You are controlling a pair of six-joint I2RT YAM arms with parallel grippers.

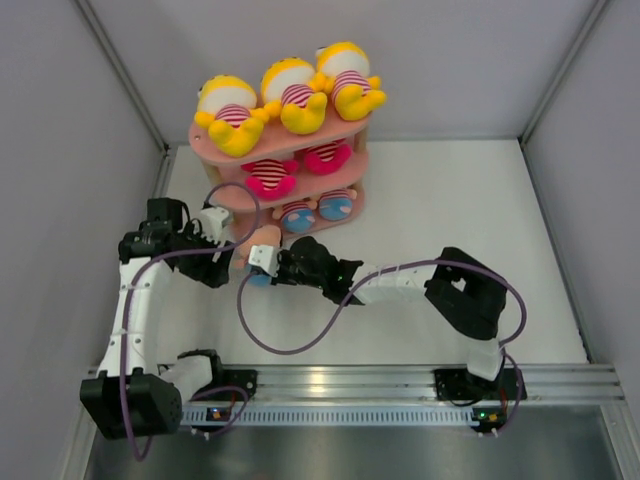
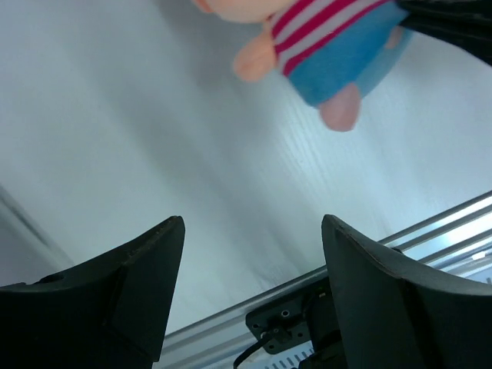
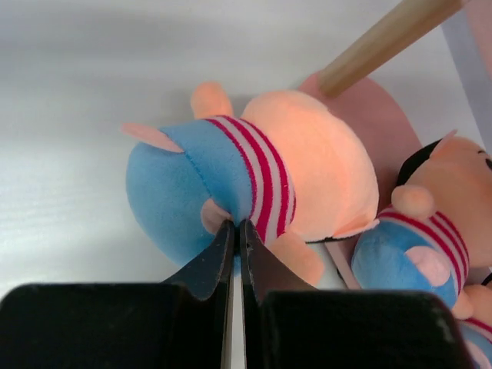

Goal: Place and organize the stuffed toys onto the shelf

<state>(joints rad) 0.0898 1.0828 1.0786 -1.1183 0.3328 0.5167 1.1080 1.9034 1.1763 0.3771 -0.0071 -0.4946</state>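
The pink three-tier shelf [image 1: 205, 148] stands at the back centre. Three yellow dolls [image 1: 290, 95] lie on its top board, two red-and-pink striped ones [image 1: 270, 178] on the middle board, and two peach-and-blue dolls [image 1: 335, 206] on the bottom board. My right gripper [image 1: 268, 264] is shut on the blue bottom of a third peach-and-blue doll [image 3: 254, 184], just off the shelf's front left by a wooden post [image 3: 384, 38]. My left gripper [image 1: 230, 258] is open and empty, just left of that doll [image 2: 330, 46].
Grey walls close in the white table [image 1: 450, 200] on the left, back and right. An aluminium rail [image 1: 350, 380] carries both arm bases at the near edge. A purple cable [image 1: 300, 345] loops over the table between the arms.
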